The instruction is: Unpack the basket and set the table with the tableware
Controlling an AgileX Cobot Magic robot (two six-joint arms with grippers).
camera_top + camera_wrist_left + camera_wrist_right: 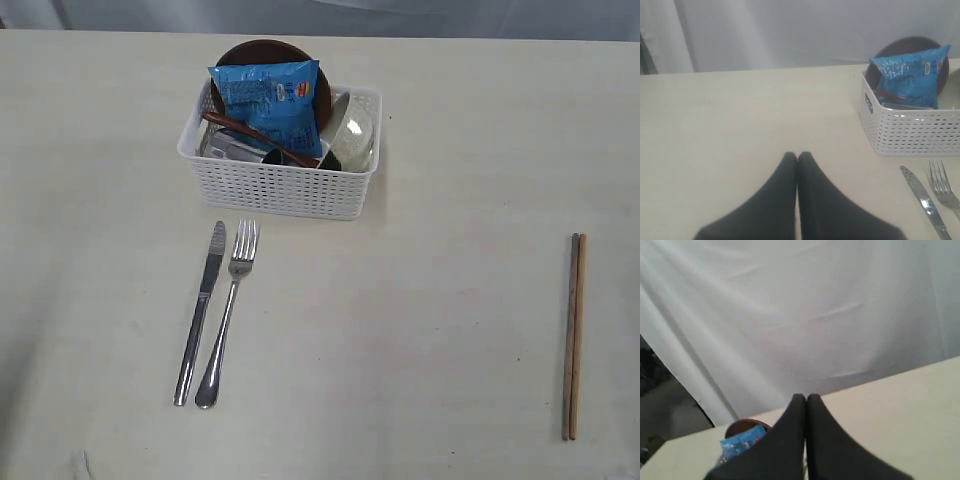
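The white lattice basket (285,185) stands at the back middle of the cream table (400,330). Inside it lean a round brown plate (262,52), a pale bowl (350,135), a red-brown spoon (255,135) and a steel cup (228,148). In front of the basket lie a steel knife (201,310) and fork (229,310), side by side. Wooden chopsticks (573,335) rest at the far right. Neither arm shows in the exterior view. My left gripper (797,156) is shut and empty, over bare table left of the basket (910,131). My right gripper (806,398) is shut and empty too.
A blue snack packet (270,100) stands in the basket in front of the plate, also seen in the left wrist view (910,77) and right wrist view (742,442). A pale curtain (805,315) hangs behind the table's far edge.
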